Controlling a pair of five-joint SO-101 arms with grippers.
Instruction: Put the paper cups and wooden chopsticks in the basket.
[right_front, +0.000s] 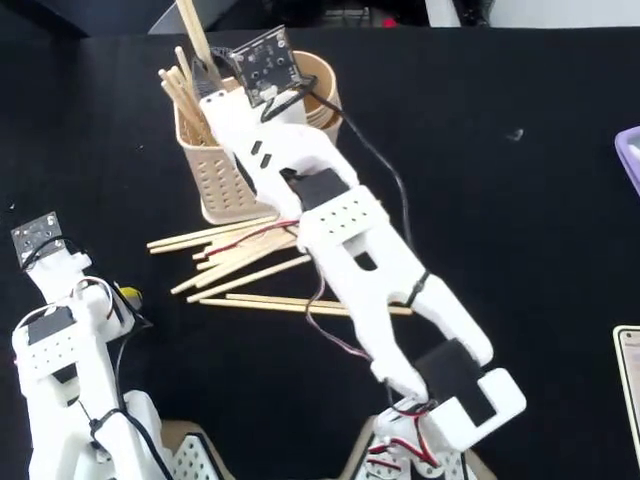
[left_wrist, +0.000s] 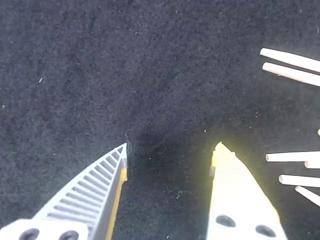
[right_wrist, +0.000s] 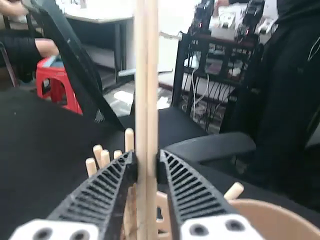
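Observation:
A cream perforated basket (right_front: 222, 178) stands at the back of the black table, with several wooden chopsticks (right_front: 180, 92) upright in it and a paper cup (right_front: 322, 88) at its far side. My right gripper (right_front: 206, 76) hovers over the basket, shut on two upright chopsticks (right_wrist: 146, 90) between its black fingers (right_wrist: 107, 182); chopstick ends (right_wrist: 100, 156) and the cup's rim (right_wrist: 272, 212) lie below it. Several loose chopsticks (right_front: 245, 262) lie on the table in front of the basket. My left gripper (left_wrist: 171, 146) stands open low over bare cloth, with chopstick ends (left_wrist: 292, 64) beside it.
A purple object (right_front: 630, 155) and a pale flat item (right_front: 630, 372) sit at the table's right edge. The left arm (right_front: 65, 330) stands at the front left. The right arm (right_front: 350, 250) stretches over the loose chopsticks.

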